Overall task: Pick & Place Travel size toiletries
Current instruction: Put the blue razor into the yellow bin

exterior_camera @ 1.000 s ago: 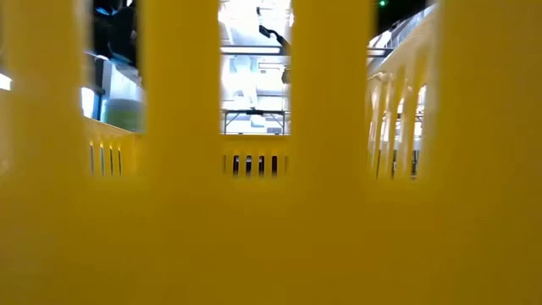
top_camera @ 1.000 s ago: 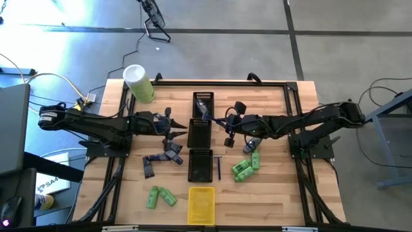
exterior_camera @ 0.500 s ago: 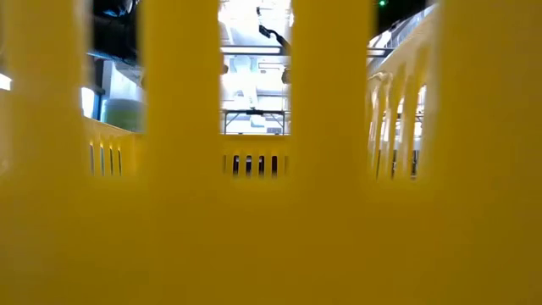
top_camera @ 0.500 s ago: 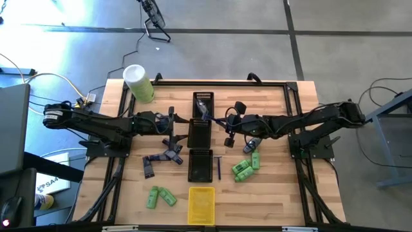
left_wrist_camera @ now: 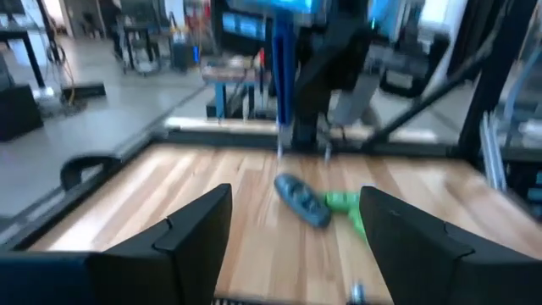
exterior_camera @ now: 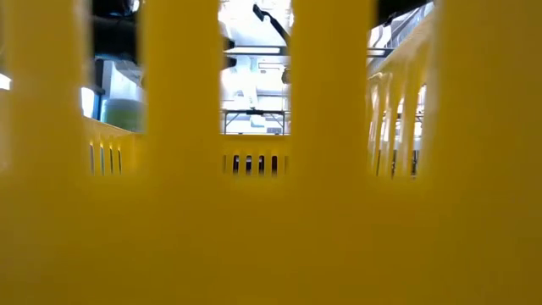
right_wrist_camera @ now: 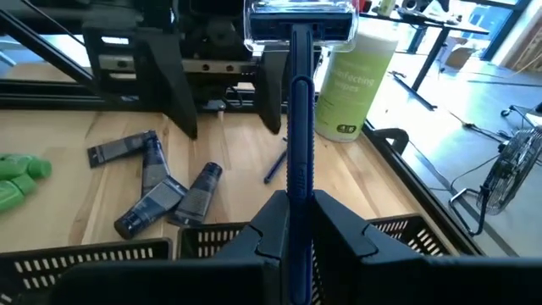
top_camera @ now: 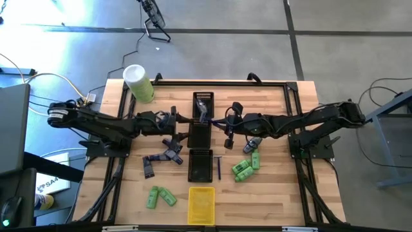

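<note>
My right gripper [top_camera: 228, 124] [right_wrist_camera: 298, 212] hovers just right of the column of black trays [top_camera: 199, 134] and is shut on a blue razor [right_wrist_camera: 296, 102]. My left gripper [top_camera: 174, 120] [left_wrist_camera: 296, 229] is open, left of the same trays, touching nothing. In the left wrist view the razor [left_wrist_camera: 282, 76] shows upright under the other arm. Purple-grey tubes [top_camera: 164, 154] [right_wrist_camera: 161, 191] lie flat on the wood. So do green bottles [top_camera: 244, 166] [top_camera: 159, 196], a grey-blue oval piece [left_wrist_camera: 303, 201] and a thin dark stick [top_camera: 218, 167]. My right gripper pinches the razor's blue handle [right_wrist_camera: 298, 182] between its two fingers, at the handle's lower part. The razor stands about upright, its white-and-blue head [right_wrist_camera: 301, 21] on top, lifted clear of the table and trays.
Three black trays stand in a column at the table's middle, with a yellow tray [top_camera: 201, 205] at the near edge; its wall [exterior_camera: 271, 212] fills the low view. A big pale-green cylinder [top_camera: 138, 82] [right_wrist_camera: 351, 80] stands at the far left corner. Bare wood lies near right.
My left arm has reached toward the table's right, bringing its open gripper closer to the black trays. My right gripper has stayed about where it was with the razor still in its fingers.
</note>
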Tool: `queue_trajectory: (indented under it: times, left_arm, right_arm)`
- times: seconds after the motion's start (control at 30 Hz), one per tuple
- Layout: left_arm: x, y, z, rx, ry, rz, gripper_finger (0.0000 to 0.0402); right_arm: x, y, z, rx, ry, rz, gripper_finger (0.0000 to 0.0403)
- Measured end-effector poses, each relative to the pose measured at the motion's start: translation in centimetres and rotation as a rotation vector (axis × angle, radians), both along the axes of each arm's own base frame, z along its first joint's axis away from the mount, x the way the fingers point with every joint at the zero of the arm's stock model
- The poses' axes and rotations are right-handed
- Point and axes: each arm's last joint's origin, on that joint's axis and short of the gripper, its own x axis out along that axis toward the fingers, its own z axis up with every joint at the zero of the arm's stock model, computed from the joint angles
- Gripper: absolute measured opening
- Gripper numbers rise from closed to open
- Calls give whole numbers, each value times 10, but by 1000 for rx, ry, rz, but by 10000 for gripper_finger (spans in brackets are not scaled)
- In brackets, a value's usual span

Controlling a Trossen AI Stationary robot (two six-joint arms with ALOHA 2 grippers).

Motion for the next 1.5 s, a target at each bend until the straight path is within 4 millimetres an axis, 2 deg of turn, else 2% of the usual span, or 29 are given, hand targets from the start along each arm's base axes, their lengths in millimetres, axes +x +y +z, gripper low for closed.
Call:
queue_trajectory:
  times: [0.13,0.33,0.47,0.63,0.87,1.17,1.5]
  left_arm:
    - [9,0,-3,-19,-64,-1,249]
    - [22,1,-3,-22,-45,-11,248]
    - [26,10,2,-56,-44,-71,248]
    - [24,29,2,-91,-36,-62,248]
    - [24,30,3,-79,-39,-103,248]
    - [24,30,3,-79,-39,-109,248]
    - [24,30,3,-79,-38,-119,248]
  right_arm:
    - [0,0,0,21,-5,2,30]
    - [0,1,1,31,-17,14,30]
    - [1,1,1,32,-23,14,30]
    - [1,1,2,32,-28,13,30]
    - [8,1,2,31,-92,12,30]
    - [30,0,-16,32,-153,8,30]
    - [41,-4,-32,38,-164,-9,30]
